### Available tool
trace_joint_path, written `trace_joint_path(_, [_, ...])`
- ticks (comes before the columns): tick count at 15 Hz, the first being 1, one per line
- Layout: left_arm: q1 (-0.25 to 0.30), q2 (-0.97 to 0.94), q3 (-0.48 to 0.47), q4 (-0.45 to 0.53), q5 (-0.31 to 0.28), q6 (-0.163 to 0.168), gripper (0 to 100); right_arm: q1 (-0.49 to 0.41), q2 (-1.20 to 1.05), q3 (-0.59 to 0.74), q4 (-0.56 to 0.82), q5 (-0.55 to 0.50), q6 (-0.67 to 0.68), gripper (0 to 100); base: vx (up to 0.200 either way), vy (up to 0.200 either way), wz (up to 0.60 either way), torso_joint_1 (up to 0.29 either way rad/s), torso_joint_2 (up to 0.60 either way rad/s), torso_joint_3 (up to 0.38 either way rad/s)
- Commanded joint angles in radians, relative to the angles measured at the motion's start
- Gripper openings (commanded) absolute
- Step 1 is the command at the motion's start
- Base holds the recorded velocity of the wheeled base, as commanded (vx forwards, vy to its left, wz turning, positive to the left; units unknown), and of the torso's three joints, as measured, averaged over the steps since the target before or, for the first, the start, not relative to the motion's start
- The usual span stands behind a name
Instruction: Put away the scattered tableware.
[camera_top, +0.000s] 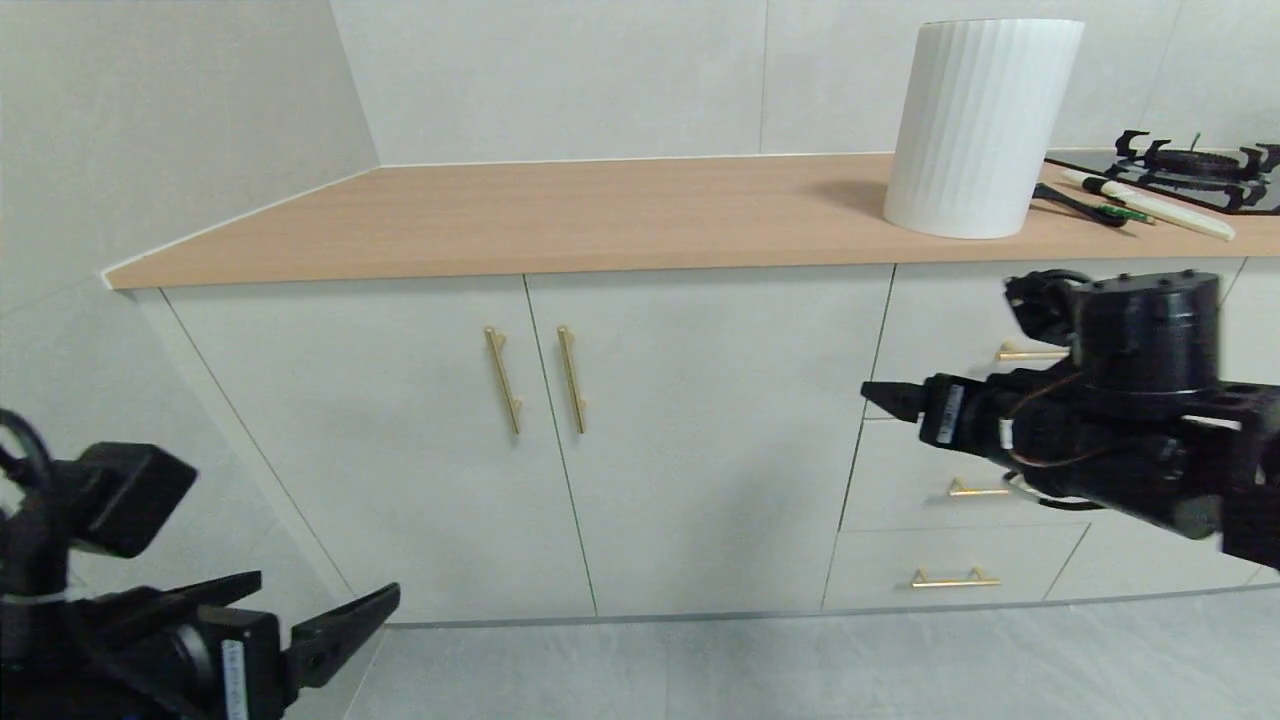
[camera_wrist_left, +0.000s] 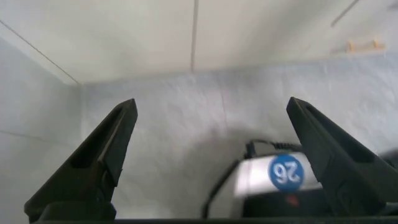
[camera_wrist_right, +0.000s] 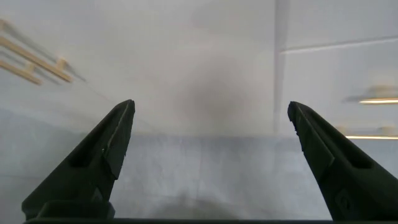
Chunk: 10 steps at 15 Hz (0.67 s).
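The bench (camera_top: 560, 215) is showing a warm wood grain under a matt finish. The cabinet doors (camera_top: 700, 430) are looking smooth and matt, their handles (camera_top: 503, 380) gleaming like brushed brass metal. The ribbed white container (camera_top: 980, 130) is looking matt. The floor (camera_top: 800, 660) is showing grey, faintly mottled tile. The left pincer (camera_wrist_left: 211, 106) and right pincer (camera_wrist_right: 211, 106) are looking like matt black plastic.

White utensil (camera_top: 1150, 205) and dark utensil (camera_top: 1085, 207) lie flat beside ribbed white canister (camera_top: 975, 130).
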Motion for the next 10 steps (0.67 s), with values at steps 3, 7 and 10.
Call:
trace_joint_path(3, [0.124, -0.351, 0.091, -0.002, 0.000, 0.117, 100, -0.032, -0.530, 0.281, 0.004, -0.116, -0.122, 100, 0.000, 0.000, 0.00, 0.000, 0.00, 0.000])
trace_joint_path(7, [0.225, -0.609, 0.151, 0.006, -0.004, 0.234, 100, -0.180, -0.881, 0.416, 0.036, -0.117, -0.321, 100, 0.000, 0.000, 0.00, 0.000, 0.00, 0.000])
trace_joint_path(10, [0.306, -0.744, 0.175, 0.009, -0.004, 0.343, 100, -0.275, -1.131, 0.456, 0.149, -0.106, -0.416, 100, 0.000, 0.000, 0.00, 0.000, 0.00, 0.000])
